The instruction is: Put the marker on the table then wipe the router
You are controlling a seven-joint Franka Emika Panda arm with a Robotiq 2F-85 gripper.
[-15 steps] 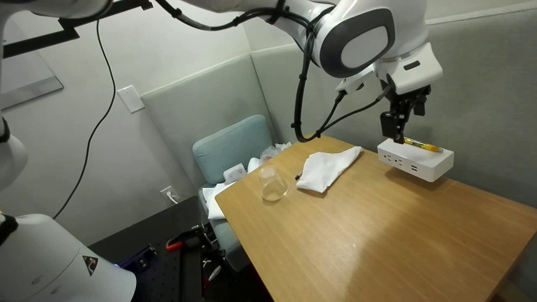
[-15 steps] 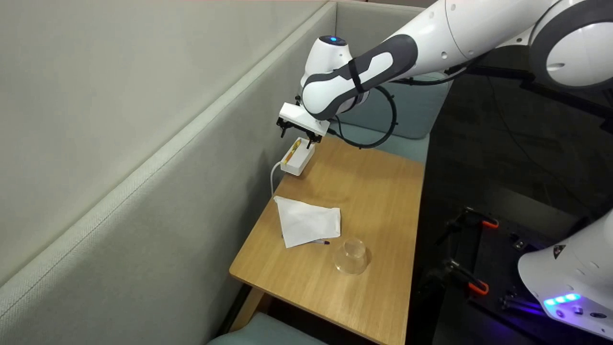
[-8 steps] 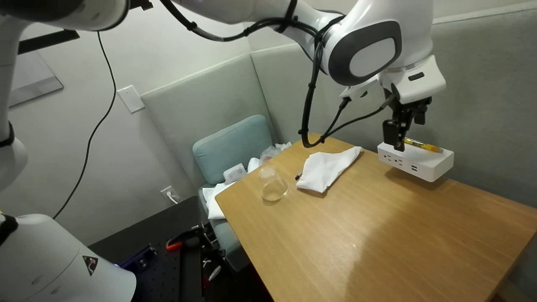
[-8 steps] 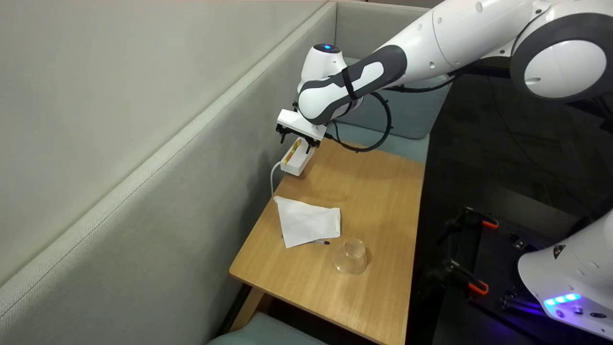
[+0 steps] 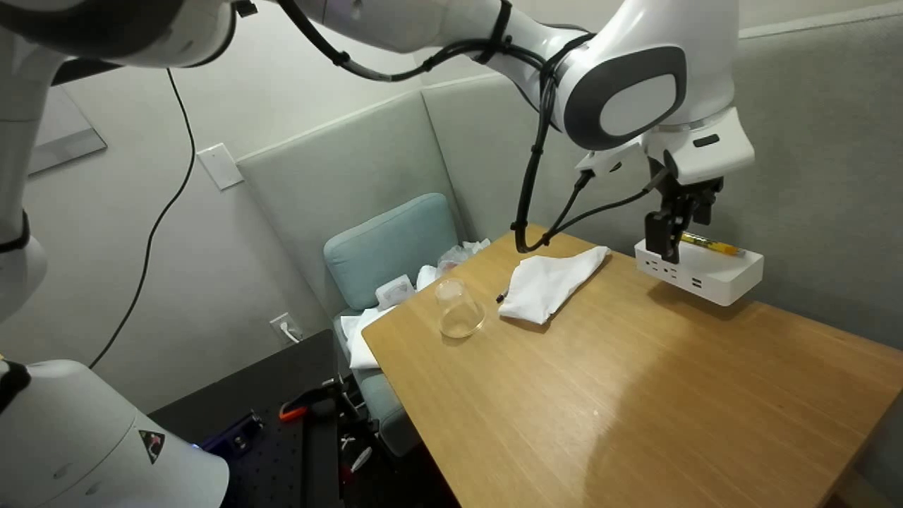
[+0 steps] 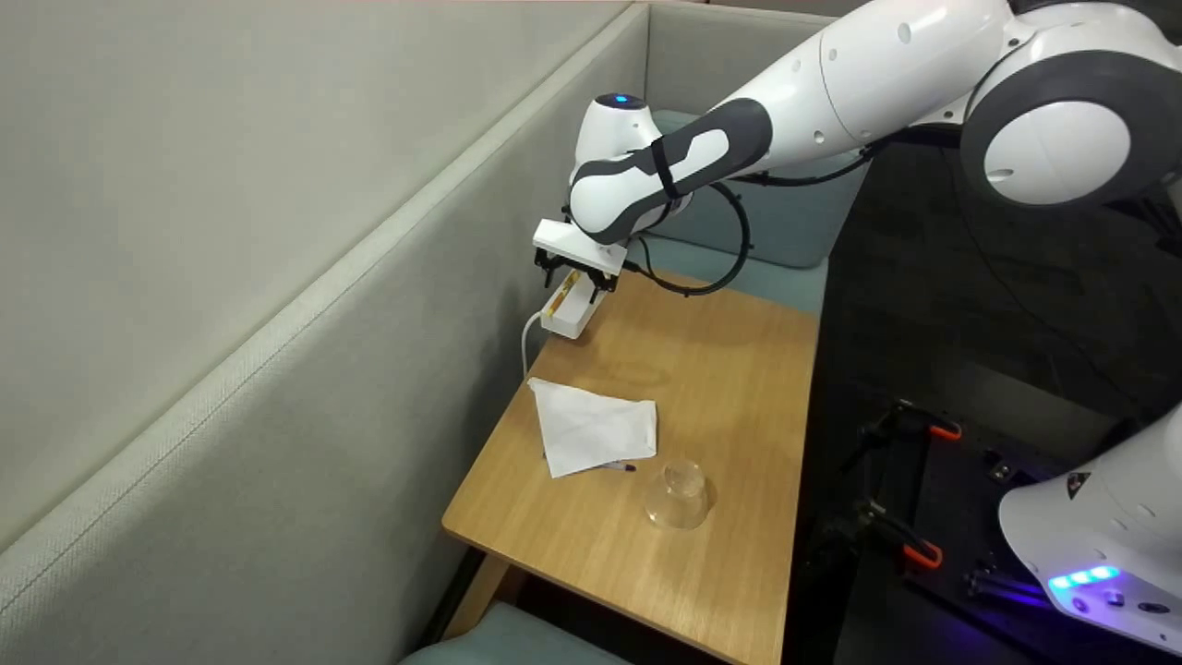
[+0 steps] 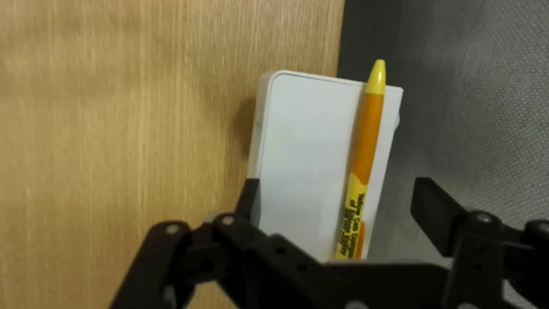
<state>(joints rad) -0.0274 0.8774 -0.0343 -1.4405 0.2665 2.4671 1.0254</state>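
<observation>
I have the black end effector [image 7: 339, 199] spread wide, empty, above the slim orange-and-yellow plastic pen [image 7: 367, 139], which runs roughly crosswise to my closing line atop the white rectangular box [image 7: 306, 133].

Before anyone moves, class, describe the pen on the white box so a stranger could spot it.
Find the wooden table, then the white box at its edge. On top lies an orange-and-yellow pen, unlike the dark-ended pen partly under the white cloth.
</observation>
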